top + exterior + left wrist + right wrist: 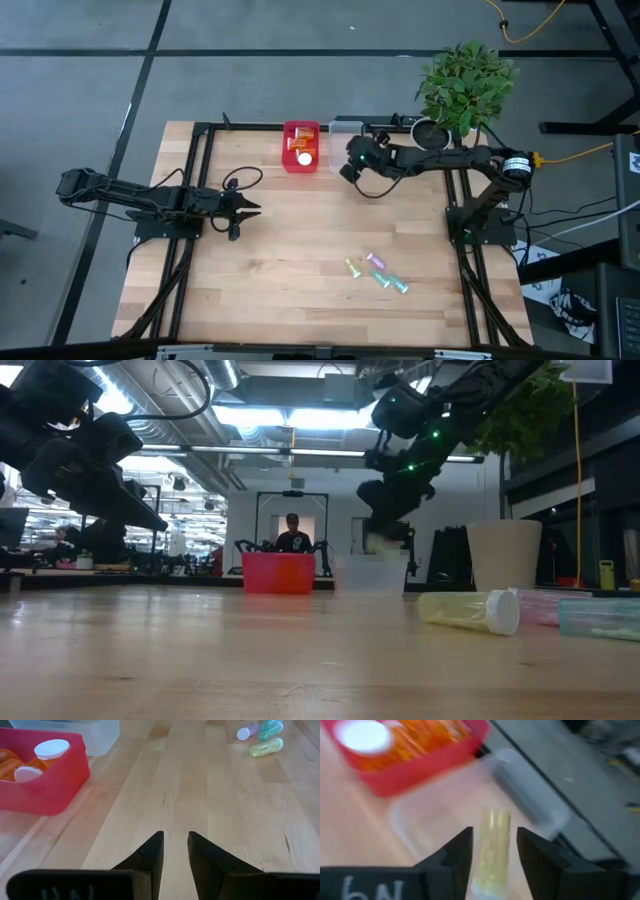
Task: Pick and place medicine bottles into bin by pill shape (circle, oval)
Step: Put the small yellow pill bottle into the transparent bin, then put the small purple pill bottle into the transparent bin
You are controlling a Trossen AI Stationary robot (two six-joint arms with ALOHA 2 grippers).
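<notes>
From above: right gripper (352, 163) out over the far edge of the table (300, 260), over the clear bin (343, 130) that stands next to the red bin (301, 146). Orange bottles (303, 140) with white caps inside the red bin. Four pale vials (376, 271) lying in a loose cluster on the near right of the table. Left gripper (250, 210) parked low at mid-left, well apart from everything.

At table height: right gripper (388, 530) hanging over the clear bin (370, 572); yellow vial (468, 610) on its side in the foreground.

Left wrist: fingers (150, 857) slightly parted, nothing between them; red bin (55, 790) and vials (262, 735) ahead.

Right wrist: a yellowish vial (491, 847) between the fingers (457, 855) above the clear bin (445, 805); blurred, so possibly gripped, possibly just released — cannot tell.
</notes>
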